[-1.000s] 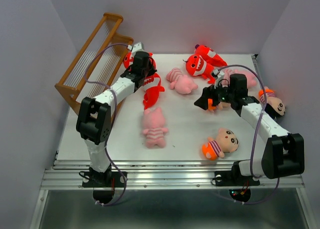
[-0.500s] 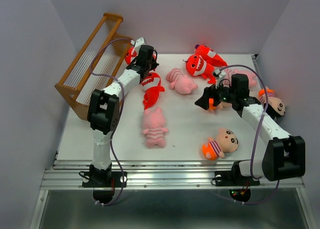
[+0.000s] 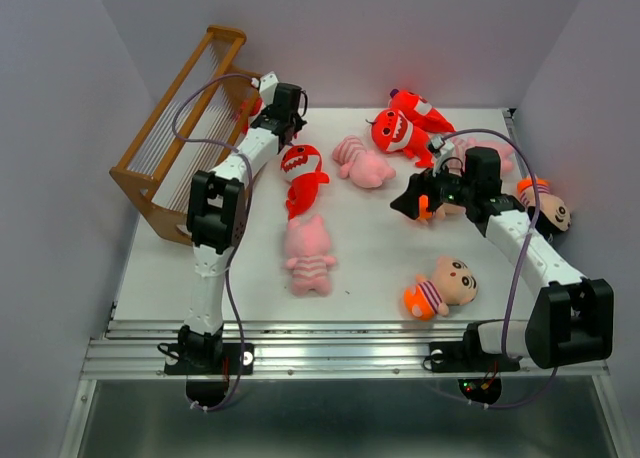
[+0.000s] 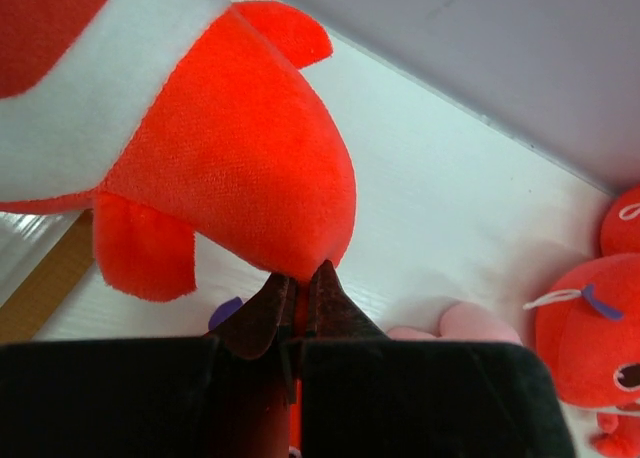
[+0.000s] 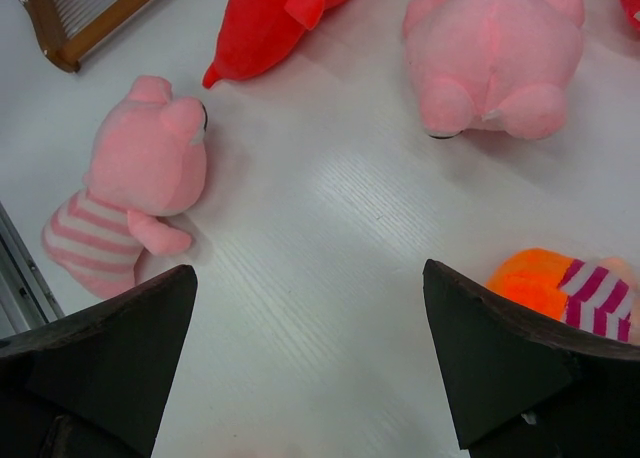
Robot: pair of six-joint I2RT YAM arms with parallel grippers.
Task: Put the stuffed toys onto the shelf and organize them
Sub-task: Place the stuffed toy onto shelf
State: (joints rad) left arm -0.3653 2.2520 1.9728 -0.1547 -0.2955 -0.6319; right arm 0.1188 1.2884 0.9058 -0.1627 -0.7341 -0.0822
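My left gripper [image 4: 300, 273] is shut on the tail end of a red toothy monster [image 4: 230, 148], which hangs in front of it. In the top view that gripper [image 3: 270, 100] is at the back, right beside the brown slatted shelf [image 3: 175, 128]. A second red monster [image 3: 300, 173] lies on the table just in front of it. My right gripper [image 5: 310, 273] stands wide open over bare table, with nothing between its fingers. A striped pink pig [image 5: 135, 178] lies to its left, another pig [image 5: 495, 48] ahead, and a boy doll's orange bottom [image 5: 560, 283] by its right finger.
Two more red monsters [image 3: 395, 130] lie at the back middle. A boy doll [image 3: 440, 286] lies near the front right, another [image 3: 545, 206] at the right edge. A third pig [image 3: 497, 153] shows behind the right arm. Side walls close in on both sides.
The left arm has stretched toward the back left, carrying the red monster from above the table up to the shelf. The right arm has hardly moved.
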